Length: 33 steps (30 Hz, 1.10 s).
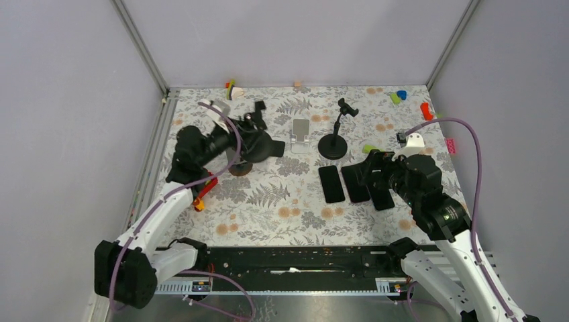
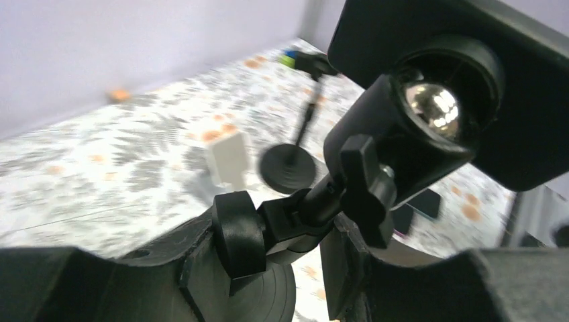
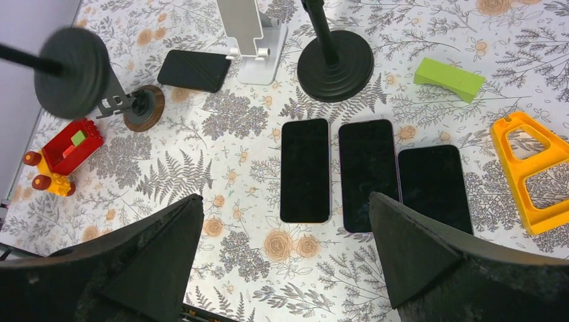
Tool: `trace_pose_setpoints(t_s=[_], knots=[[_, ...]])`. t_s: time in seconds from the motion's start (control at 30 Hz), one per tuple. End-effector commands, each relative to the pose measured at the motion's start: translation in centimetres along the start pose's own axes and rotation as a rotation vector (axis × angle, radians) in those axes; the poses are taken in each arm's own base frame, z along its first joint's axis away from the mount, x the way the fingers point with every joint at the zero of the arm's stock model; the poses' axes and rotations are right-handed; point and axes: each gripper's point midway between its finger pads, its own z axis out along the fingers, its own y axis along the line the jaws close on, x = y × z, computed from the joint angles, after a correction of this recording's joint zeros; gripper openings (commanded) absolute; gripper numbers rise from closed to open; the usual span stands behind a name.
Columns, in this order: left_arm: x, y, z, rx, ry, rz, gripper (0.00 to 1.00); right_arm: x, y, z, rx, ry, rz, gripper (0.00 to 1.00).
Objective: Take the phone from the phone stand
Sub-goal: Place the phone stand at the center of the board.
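My left gripper (image 1: pixel 253 142) (image 2: pixel 288 248) is shut on the jointed arm of a black phone stand (image 2: pixel 362 181), its black round base (image 1: pixel 239 168) (image 3: pixel 142 107) lifted off the table. The stand's ball-joint head carries a flat black plate (image 2: pixel 436 67); I cannot tell whether that is a phone. Three dark phones lie flat side by side (image 3: pixel 305 170) (image 3: pixel 368 174) (image 3: pixel 435 188), the left one also in the top view (image 1: pixel 331 183). My right gripper (image 1: pixel 371 176) (image 3: pixel 285 255) is open and empty, hovering above them.
An empty white stand (image 1: pixel 300 134) (image 3: pixel 245 27) and a black clamp stand on a round base (image 1: pixel 333 144) (image 3: pixel 335 64) are behind the phones. A black flat pad (image 3: pixel 194 70), a red-yellow toy (image 3: pixel 64 151), a green block (image 3: pixel 449 78) and an orange piece (image 3: pixel 527 168) lie around.
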Motion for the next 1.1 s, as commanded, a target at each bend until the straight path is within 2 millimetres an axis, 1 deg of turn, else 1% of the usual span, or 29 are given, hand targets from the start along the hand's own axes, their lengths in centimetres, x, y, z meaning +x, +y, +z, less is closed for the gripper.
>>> trace_pose_setpoints(t_s=[0.0, 0.13, 0.17, 0.23, 0.3, 0.37, 0.43, 0.53, 0.57, 0.73, 0.8, 0.97, 1.07], knots=[[-8.4, 4.6, -1.2, -0.074, -0.199, 0.076, 0.00, -1.0, 0.9, 0.1, -0.042, -0.041, 0.025, 1.00], [-11.6, 10.4, -3.0, -0.209, -0.279, 0.100, 0.00, -0.4, 1.0, 0.3, -0.049, -0.026, 0.027, 1.00], [-12.1, 12.1, -3.7, -0.251, -0.295, 0.102, 0.00, -0.3, 1.0, 0.3, -0.051, -0.022, 0.030, 1.00], [-12.7, 14.6, -4.6, -0.312, -0.320, 0.105, 0.00, 0.0, 1.0, 0.4, -0.053, -0.012, 0.037, 1.00], [-12.6, 17.0, -5.3, -0.374, -0.325, 0.125, 0.00, 0.3, 1.2, 0.5, -0.063, -0.007, 0.051, 1.00], [-12.0, 19.3, -5.9, -0.435, -0.317, 0.129, 0.00, 0.6, 1.4, 0.7, -0.081, -0.001, 0.058, 1.00], [-11.1, 21.0, -6.4, -0.476, -0.324, 0.131, 0.00, 0.8, 1.5, 0.7, -0.089, 0.000, 0.057, 1.00], [-10.0, 22.8, -7.1, -0.508, -0.363, 0.146, 0.00, 0.8, 1.4, 0.6, -0.090, -0.002, 0.045, 1.00], [-9.2, 23.6, -7.1, -0.515, -0.366, 0.138, 0.00, 0.8, 1.4, 0.6, -0.090, -0.004, 0.040, 1.00], [-6.1, 26.1, -7.1, -0.538, -0.361, 0.111, 0.00, 0.9, 1.4, 0.6, -0.089, -0.002, 0.036, 1.00], [-4.8, 27.1, -7.2, -0.547, -0.366, 0.083, 0.02, 1.1, 1.3, 0.8, -0.087, 0.003, 0.039, 1.00], [-1.8, 28.4, -7.8, -0.533, -0.398, 0.014, 0.04, 1.7, 1.6, 0.9, -0.107, 0.024, 0.044, 1.00], [0.0, 28.9, -8.0, -0.540, -0.379, -0.005, 0.08, 1.7, 1.6, 0.8, -0.107, 0.021, 0.038, 1.00]])
